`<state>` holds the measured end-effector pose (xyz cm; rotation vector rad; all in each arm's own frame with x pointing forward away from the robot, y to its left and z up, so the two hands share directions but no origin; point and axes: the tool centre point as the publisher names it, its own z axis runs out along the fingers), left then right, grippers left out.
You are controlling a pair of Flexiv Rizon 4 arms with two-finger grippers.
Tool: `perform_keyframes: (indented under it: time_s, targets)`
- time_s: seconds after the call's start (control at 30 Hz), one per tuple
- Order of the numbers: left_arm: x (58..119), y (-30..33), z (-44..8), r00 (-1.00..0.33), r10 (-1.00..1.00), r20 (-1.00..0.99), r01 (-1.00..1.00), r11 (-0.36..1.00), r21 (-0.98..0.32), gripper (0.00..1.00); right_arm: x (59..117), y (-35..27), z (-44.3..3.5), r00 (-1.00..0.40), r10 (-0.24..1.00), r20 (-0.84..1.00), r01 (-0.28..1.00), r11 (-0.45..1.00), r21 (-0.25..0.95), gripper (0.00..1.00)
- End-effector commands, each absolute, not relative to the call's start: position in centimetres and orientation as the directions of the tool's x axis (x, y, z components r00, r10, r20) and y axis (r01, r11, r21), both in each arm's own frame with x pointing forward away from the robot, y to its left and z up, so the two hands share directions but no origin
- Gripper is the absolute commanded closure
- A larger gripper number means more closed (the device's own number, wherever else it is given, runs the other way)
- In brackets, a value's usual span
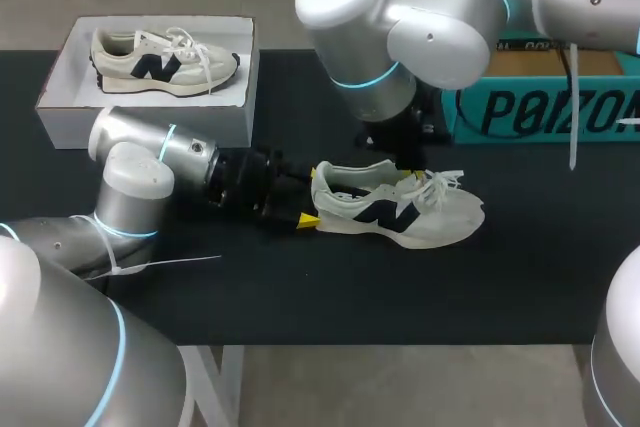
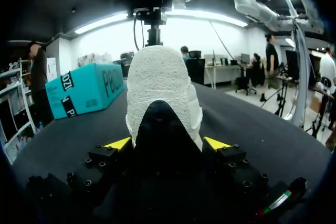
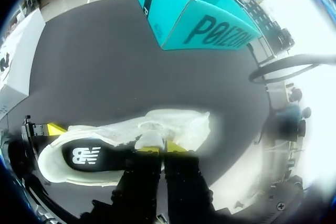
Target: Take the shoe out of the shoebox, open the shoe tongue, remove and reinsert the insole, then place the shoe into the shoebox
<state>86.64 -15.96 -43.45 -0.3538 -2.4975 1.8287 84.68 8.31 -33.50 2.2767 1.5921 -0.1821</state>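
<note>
Shoe (image 1: 400, 212) lies mid-worktop (image 1: 300, 297), toe right. L jaws clamp its heel (image 2: 157, 85) from both sides, prob. to brace it. R jaws, from above, nearly closed, are closing at the tongue (image 3: 149, 141), prob. to open it. Shoebox (image 1: 60, 112) far left.

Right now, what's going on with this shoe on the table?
One shoe lies out on the black table. The left hand clamps its heel from both sides, while the right hand comes in from above and is closing at the tongue. The insole is inside the shoe. A second shoe sits in the white shoebox.
</note>
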Motion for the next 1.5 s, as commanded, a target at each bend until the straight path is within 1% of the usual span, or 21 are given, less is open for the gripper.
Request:
perform_keyframes:
  time_s: [0.03,0.33,0.4,0.47,0.53,0.7,0.73,0.77,0.83,1.07,1.5]
  targets:
    - [86.8,-16.1,-43.9,-0.974,0.198,-0.113,0.168,0.285,-0.944,1.00,83.8,6.2,-32.4,0.370,0.894,-0.252,0.922,-0.319,0.219,1.00]
    - [86.8,-16.1,-43.9,-0.974,0.198,-0.113,0.168,0.285,-0.944,1.00,83.7,8.2,-31.8,0.348,0.911,-0.224,0.927,-0.297,0.230,1.00]
    - [86.8,-16.1,-43.9,-0.974,0.198,-0.113,0.168,0.285,-0.944,1.00,83.9,8.6,-31.5,0.341,0.915,-0.218,0.928,-0.290,0.233,0.97]
    - [86.8,-16.1,-43.9,-0.974,0.198,-0.113,0.168,0.285,-0.944,1.00,84.0,8.9,-31.3,0.337,0.917,-0.216,0.929,-0.286,0.236,0.93]
    - [86.8,-16.1,-43.9,-0.974,0.198,-0.113,0.168,0.285,-0.944,1.00,84.1,9.1,-31.4,0.331,0.919,-0.214,0.931,-0.281,0.235,0.84]
    - [86.8,-16.1,-43.9,-0.974,0.198,-0.113,0.168,0.285,-0.944,1.00,84.4,9.4,-31.7,0.325,0.920,-0.216,0.933,-0.276,0.230,0.69]
    - [86.8,-16.1,-43.9,-0.974,0.198,-0.113,0.168,0.285,-0.944,1.00,84.3,9.4,-31.7,0.325,0.921,-0.216,0.934,-0.277,0.227,0.71]
    - [86.8,-16.1,-43.9,-0.974,0.198,-0.113,0.168,0.285,-0.944,1.00,84.4,9.3,-31.8,0.325,0.921,-0.216,0.934,-0.277,0.226,0.77]
    - [86.8,-16.1,-43.9,-0.974,0.198,-0.113,0.168,0.285,-0.944,1.00,84.4,9.1,-31.8,0.325,0.921,-0.213,0.935,-0.279,0.219,1.00]
    - [86.8,-16.1,-43.9,-0.974,0.198,-0.113,0.168,0.285,-0.944,1.00,84.2,7.6,-31.1,0.351,0.918,-0.184,0.925,-0.309,0.220,1.00]
    - [86.8,-16.1,-43.9,-0.974,0.198,-0.113,0.168,0.285,-0.944,1.00,83.1,3.2,-31.4,0.457,0.881,-0.123,0.882,-0.430,0.194,1.00]
